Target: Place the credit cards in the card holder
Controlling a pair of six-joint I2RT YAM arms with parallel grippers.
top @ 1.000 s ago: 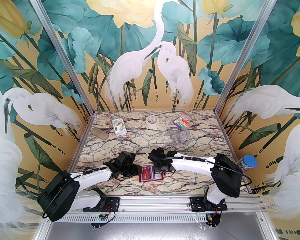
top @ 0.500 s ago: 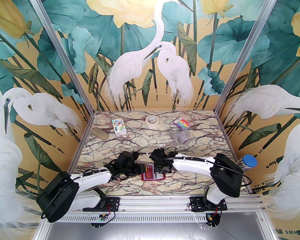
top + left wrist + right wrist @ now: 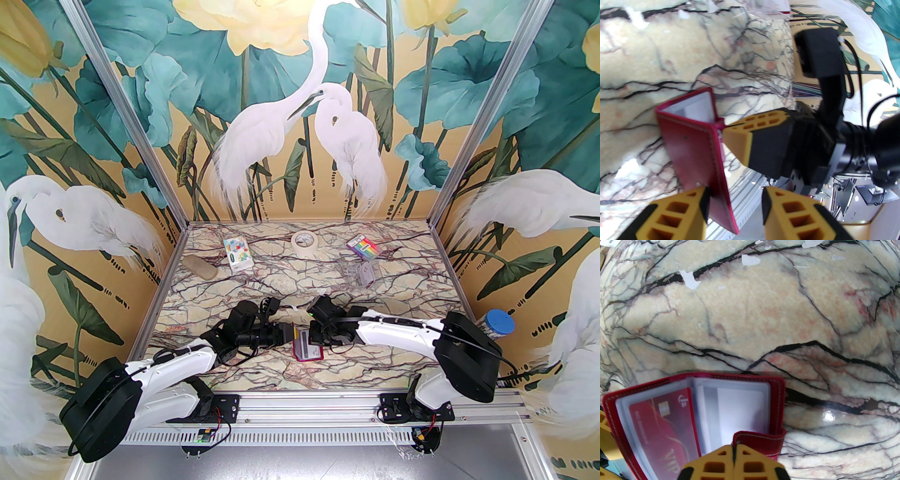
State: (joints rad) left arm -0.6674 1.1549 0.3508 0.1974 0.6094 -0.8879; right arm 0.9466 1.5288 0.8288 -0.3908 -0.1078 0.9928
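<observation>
The dark red card holder [image 3: 309,350] lies near the table's front middle, between both grippers. Its left cover [image 3: 691,140] stands tilted up off the marble. My left gripper [image 3: 734,194] is open, the cover's lower edge sitting in the gap against one finger. Inside, a red VIP credit card [image 3: 663,427] sits in the left clear pocket and a pale card [image 3: 740,408] in the right one. My right gripper [image 3: 734,448] is shut, its tips on the snap tab [image 3: 759,439]. From above, the left gripper [image 3: 291,333] and right gripper [image 3: 319,341] flank the holder.
At the back stand a clear plastic box [image 3: 361,274], a rainbow-striped packet [image 3: 363,246], a tape roll [image 3: 304,241], a white printed box [image 3: 236,254] and a tan lump [image 3: 200,268]. A blue-capped tube [image 3: 497,323] sits at the right edge.
The left gripper has moved right and the holder's left cover has risen from flat to tilted up. The holder and the right gripper have shifted only slightly.
</observation>
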